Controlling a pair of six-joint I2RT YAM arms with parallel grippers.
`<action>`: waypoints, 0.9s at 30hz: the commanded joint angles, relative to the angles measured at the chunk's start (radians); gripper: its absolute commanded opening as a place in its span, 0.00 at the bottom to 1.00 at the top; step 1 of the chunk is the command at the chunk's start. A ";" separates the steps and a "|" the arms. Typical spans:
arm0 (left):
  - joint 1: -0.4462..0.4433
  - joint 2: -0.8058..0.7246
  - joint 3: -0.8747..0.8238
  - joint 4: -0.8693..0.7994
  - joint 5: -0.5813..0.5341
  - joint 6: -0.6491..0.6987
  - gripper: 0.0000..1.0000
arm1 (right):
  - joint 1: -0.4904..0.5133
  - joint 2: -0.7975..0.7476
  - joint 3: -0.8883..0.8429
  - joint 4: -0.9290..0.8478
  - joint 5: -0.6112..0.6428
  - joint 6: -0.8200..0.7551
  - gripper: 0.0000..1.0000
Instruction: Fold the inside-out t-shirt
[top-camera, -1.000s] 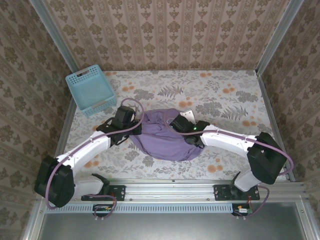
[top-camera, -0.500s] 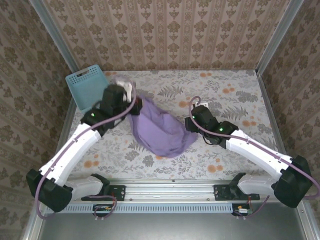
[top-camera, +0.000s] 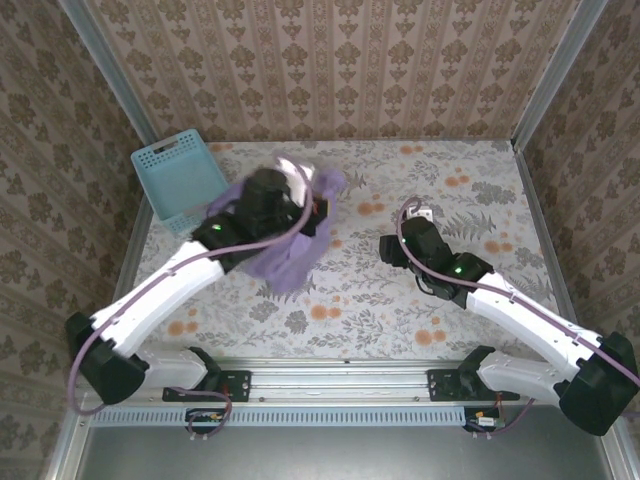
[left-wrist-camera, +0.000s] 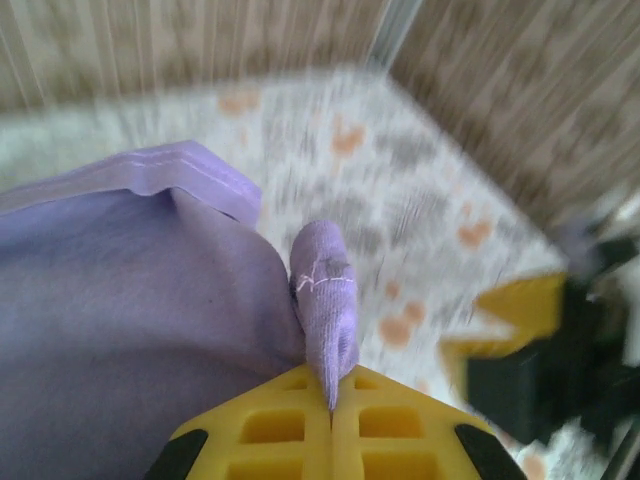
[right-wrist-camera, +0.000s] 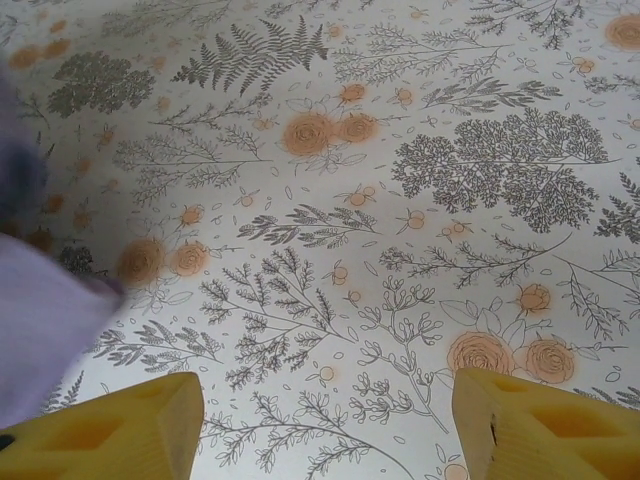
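Note:
The lavender-purple inside-out t-shirt (top-camera: 292, 252) hangs bunched in the air above the left middle of the table. My left gripper (top-camera: 305, 200) holds it up. In the left wrist view its yellow fingers (left-wrist-camera: 270, 430) are pressed together on a ribbed fold of the t-shirt (left-wrist-camera: 325, 300), and the rest of the cloth drapes to the left. My right gripper (top-camera: 392, 246) hovers over bare tablecloth to the right of the shirt, apart from it. It stands open with nothing between its fingers (right-wrist-camera: 120, 425). A blurred edge of the t-shirt (right-wrist-camera: 40, 330) shows at the left of the right wrist view.
A light-blue lattice basket (top-camera: 182, 182) stands at the back left corner, close behind the left arm. The floral tablecloth (top-camera: 450, 185) covers the table, with papered walls on three sides and a metal rail (top-camera: 350, 372) along the near edge.
The left arm has lifted the t-shirt off the table and swung it up toward the back. The right gripper has let go of it, opened and risen a little.

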 joint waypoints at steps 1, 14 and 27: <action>-0.067 0.031 -0.112 0.104 0.048 -0.080 0.08 | -0.021 0.002 -0.012 0.031 -0.042 0.019 0.69; 0.103 -0.048 -0.261 -0.033 -0.063 -0.073 0.72 | -0.052 0.198 0.030 0.061 -0.213 0.154 0.75; -0.050 0.433 0.018 -0.123 -0.031 0.067 0.80 | -0.053 0.238 -0.163 0.128 -0.257 0.358 0.75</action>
